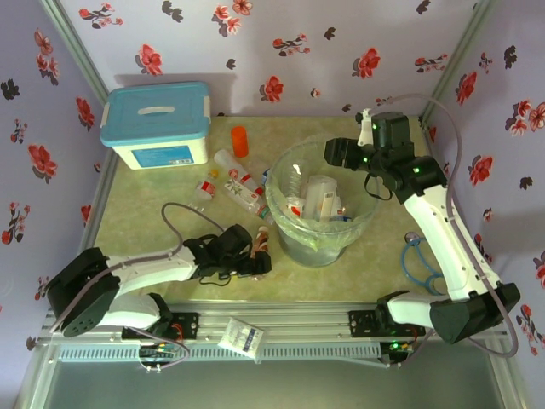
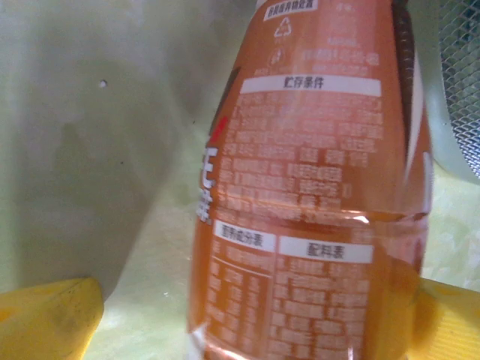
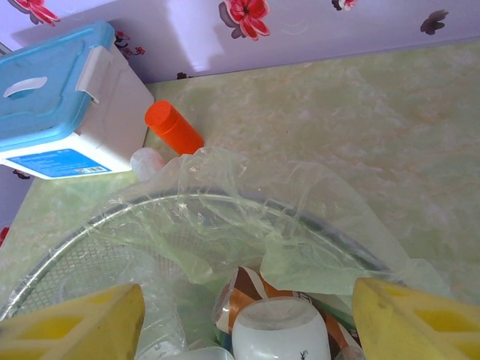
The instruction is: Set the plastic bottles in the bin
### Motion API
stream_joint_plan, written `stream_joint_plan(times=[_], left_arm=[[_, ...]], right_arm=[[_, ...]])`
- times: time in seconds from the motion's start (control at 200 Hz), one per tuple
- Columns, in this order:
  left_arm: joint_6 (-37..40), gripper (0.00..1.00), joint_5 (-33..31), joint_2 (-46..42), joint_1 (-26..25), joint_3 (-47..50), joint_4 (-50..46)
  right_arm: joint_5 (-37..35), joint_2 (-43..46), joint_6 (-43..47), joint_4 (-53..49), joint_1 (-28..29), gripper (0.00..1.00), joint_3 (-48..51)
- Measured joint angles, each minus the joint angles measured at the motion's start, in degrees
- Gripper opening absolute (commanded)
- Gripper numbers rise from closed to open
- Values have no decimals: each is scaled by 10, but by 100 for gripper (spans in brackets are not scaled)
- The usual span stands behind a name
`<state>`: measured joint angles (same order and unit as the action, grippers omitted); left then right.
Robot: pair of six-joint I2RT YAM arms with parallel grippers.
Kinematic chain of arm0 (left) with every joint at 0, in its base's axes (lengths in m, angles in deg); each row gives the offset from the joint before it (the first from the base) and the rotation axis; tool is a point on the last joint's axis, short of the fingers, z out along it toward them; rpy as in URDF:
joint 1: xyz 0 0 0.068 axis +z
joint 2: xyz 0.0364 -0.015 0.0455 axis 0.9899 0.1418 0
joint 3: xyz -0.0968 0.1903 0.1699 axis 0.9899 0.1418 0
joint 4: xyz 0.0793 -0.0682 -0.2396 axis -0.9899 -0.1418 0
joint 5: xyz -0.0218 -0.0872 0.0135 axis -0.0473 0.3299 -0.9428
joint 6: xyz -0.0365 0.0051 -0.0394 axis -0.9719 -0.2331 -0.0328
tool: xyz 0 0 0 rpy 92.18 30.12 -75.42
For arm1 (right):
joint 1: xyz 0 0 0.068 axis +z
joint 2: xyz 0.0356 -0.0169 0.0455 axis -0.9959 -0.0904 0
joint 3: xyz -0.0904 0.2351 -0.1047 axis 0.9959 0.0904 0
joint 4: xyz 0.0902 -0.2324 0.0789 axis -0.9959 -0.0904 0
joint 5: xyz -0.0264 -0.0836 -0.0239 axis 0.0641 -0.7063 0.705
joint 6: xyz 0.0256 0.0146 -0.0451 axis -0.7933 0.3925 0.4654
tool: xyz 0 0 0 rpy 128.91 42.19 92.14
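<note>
While the bin (image 1: pixel 317 249) stands between the arms with several bottles (image 1: pixel 317 203) inside its liner (image 3: pixel 225 187), the right gripper (image 1: pixel 342 153) hangs over its far rim, jaws apart and empty. The left gripper (image 1: pixel 258 257) lies low just left of the bin, spread wide around an orange-labelled bottle (image 2: pixel 315 210), unclamped. Loose bottles (image 1: pixel 238 183) lie near the box (image 1: pixel 156 128).
</note>
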<state>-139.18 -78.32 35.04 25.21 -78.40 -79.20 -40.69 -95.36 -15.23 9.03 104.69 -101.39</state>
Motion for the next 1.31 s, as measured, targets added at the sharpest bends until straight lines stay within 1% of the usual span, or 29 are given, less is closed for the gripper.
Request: stream_joint_plan(times=[0.095,0.155,0.215,0.365,0.505,0.57,0.665,0.795,0.85,0.94,1.005,1.09,1.195,1.305], left_arm=[[1,89,0,15,0,-8,7],[1,81,-5,21,0,-11,7],[1,75,-7,24,0,-12,8],[3,66,-11,27,0,-12,9],[5,65,-16,10,2,-12,-1],[12,62,-24,-23,8,-12,-18],[36,58,-39,-97,27,-17,-50],[75,43,-73,-206,74,-38,-72],[94,35,-87,-247,97,-44,-63],[118,27,-101,-291,130,-44,-24],[134,26,-102,-300,146,-44,19],[150,26,-91,-290,156,-46,72],[167,26,-60,-255,158,-60,121],[176,25,-24,-222,158,-80,155]], right_arm=[[0,2,0,0,0,74,5],[0,5,0,-1,0,74,6],[0,9,0,-2,0,74,6],[0,11,0,-2,0,74,6],[1,11,-4,-1,0,74,6],[7,11,-8,-1,-1,73,6],[26,12,-15,1,-1,73,5],[82,21,-40,30,-1,73,4],[110,23,-55,56,0,75,4],[144,19,-75,97,17,85,-2],[157,4,-84,111,47,89,-22],[171,-29,-89,128,92,92,-59],[190,-70,-95,158,132,97,-89],[214,-110,-112,190,157,97,-98]])
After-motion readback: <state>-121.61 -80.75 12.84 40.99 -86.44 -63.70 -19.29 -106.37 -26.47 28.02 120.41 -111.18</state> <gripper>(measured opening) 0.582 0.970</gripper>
